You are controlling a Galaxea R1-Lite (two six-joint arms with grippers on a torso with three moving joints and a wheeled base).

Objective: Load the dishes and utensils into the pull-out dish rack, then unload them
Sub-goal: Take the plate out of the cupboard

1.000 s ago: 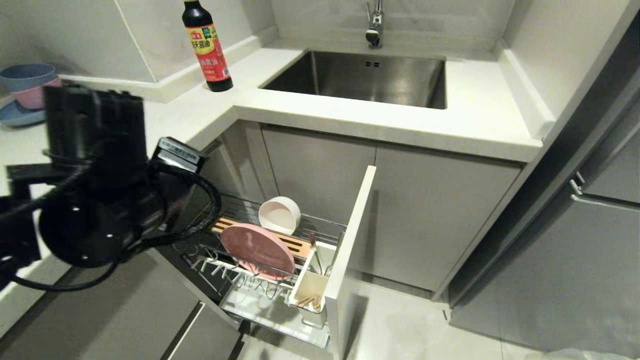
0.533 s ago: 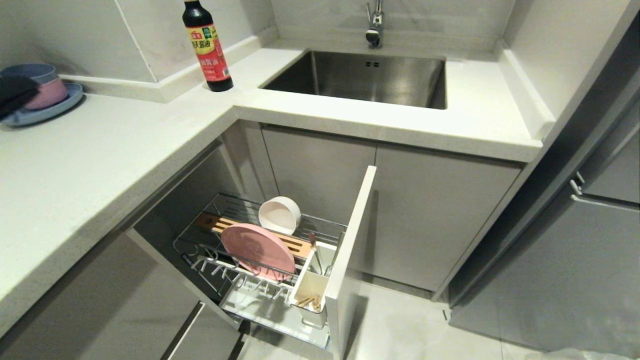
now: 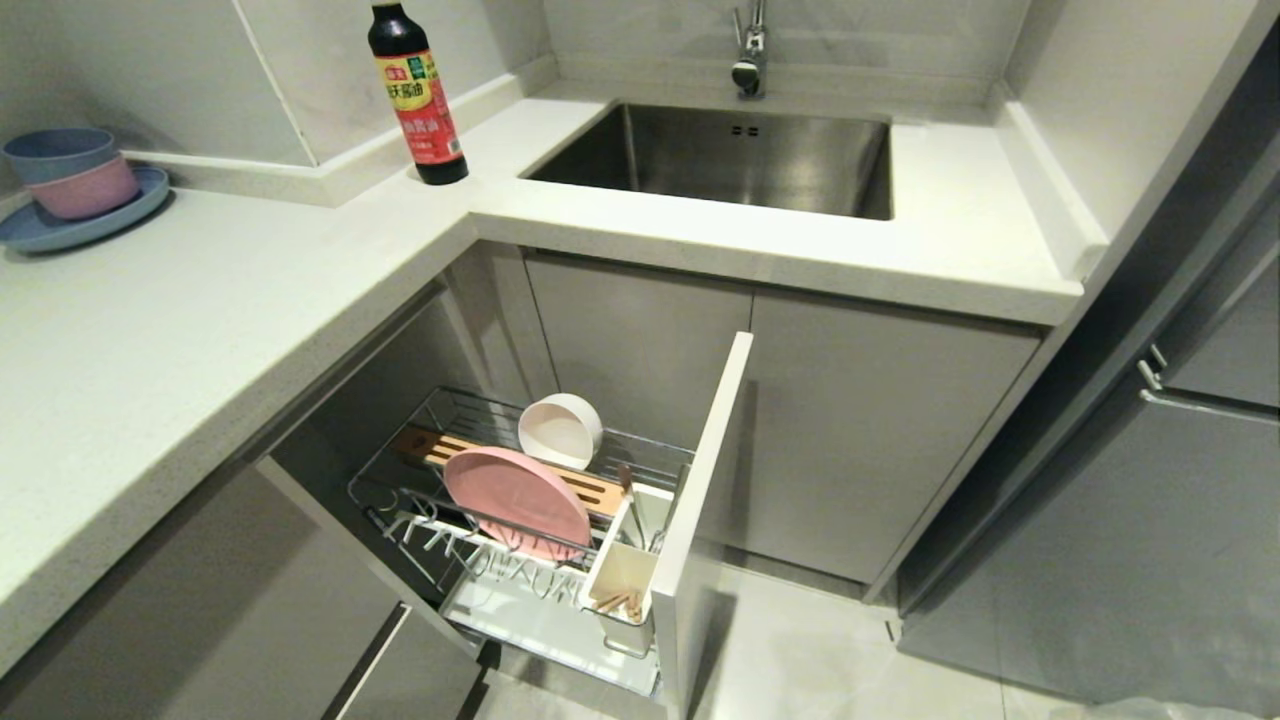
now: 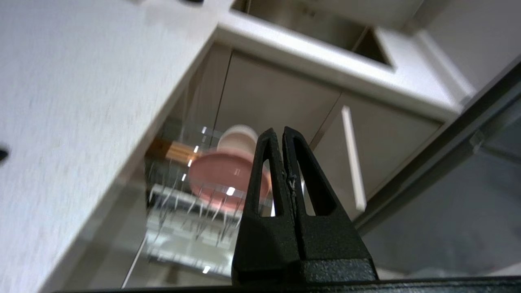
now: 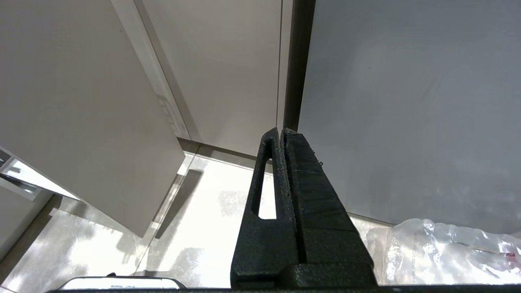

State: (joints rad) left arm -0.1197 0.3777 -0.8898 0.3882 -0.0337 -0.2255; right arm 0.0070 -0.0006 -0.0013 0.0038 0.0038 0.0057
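The pull-out dish rack (image 3: 440, 520) stands drawn out under the counter, its grey front panel (image 3: 700, 500) edge-on. A pale-pink plate (image 3: 515, 500) stands upright in it, and a cream-white bowl (image 3: 560, 430) leans behind on the wooden strip (image 3: 450, 450). Chopsticks (image 3: 612, 603) lie in the white utensil cup (image 3: 620, 575), with the silver spoon (image 3: 632, 510) upright beside it. My left gripper (image 4: 283, 132) is shut and empty, well above and away from the rack, and outside the head view. In its wrist view the pink plate (image 4: 224, 177) and bowl (image 4: 238, 136) show blurred. My right gripper (image 5: 281, 132) is shut and parked low near the floor.
A dark sauce bottle (image 3: 415, 95) stands at the counter corner beside the steel sink (image 3: 730, 155). Stacked blue and pink bowls (image 3: 65, 170) on a blue plate sit at the far left. A crumpled clear plastic bag (image 5: 443, 252) lies on the floor near the right gripper.
The left arm, which filled the left of the head view a second ago, has pulled back out of that view. The dishes and rack have not moved.
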